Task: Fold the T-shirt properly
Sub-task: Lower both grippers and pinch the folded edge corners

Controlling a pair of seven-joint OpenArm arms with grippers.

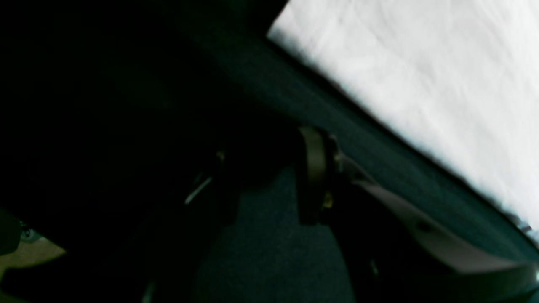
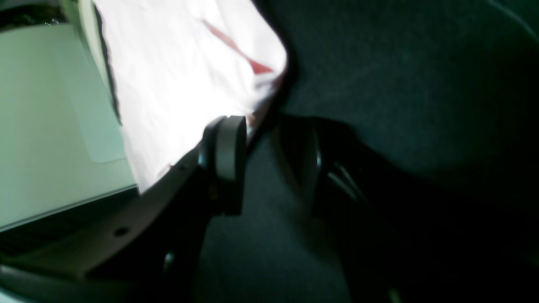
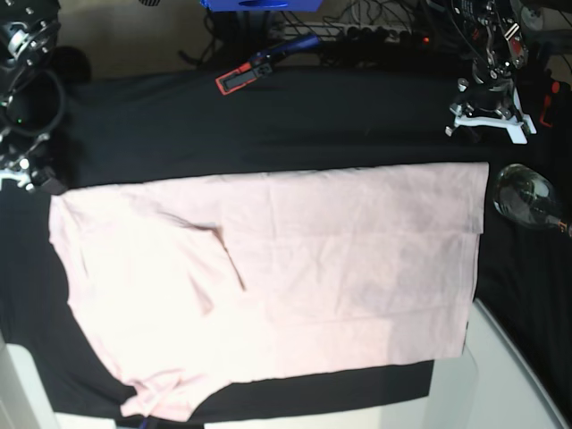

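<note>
Base view: one T-shirt (image 3: pixel 295 286) spread flat, plain side up, across the black worktop (image 3: pixel 268 125); both arms at the far corners. Wrist views only: left pincer (image 1: pixel 265 176) spread, empty, beside the shirt edge; right pincer (image 2: pixel 265 162) spread, empty, by the hem.

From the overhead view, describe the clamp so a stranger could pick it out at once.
Start at the pale pink T-shirt spread across the black table cloth. Look beyond its far edge, toward the back of the table. The clamp lies there at an angle, the only thing with an orange-red end and blue handles.
</note>
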